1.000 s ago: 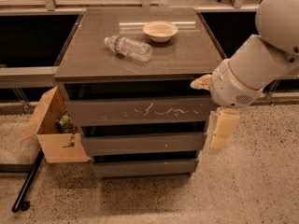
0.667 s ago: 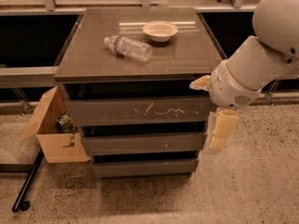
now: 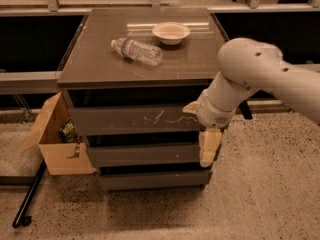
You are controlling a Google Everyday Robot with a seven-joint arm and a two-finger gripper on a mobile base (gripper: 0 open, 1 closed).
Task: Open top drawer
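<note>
The top drawer (image 3: 125,120) is the wide grey front with whitish scratches, just under the brown cabinet top (image 3: 100,64). It sits flush with the two narrower drawers (image 3: 142,155) below it. My gripper (image 3: 208,145) hangs on the white arm (image 3: 250,74) at the cabinet's front right corner. It overlaps the right end of the top and middle drawer fronts. Whether it touches the top drawer cannot be told.
A clear plastic bottle (image 3: 136,51) lies on its side on the cabinet top, with a small beige bowl (image 3: 171,32) behind it. An open cardboard box (image 3: 57,136) stands on the floor against the cabinet's left side. A black pole (image 3: 30,196) lies on the speckled floor.
The arm and gripper have moved left, from beside the cabinet's right edge to over the right end of the drawer fronts. The drawers have not moved.
</note>
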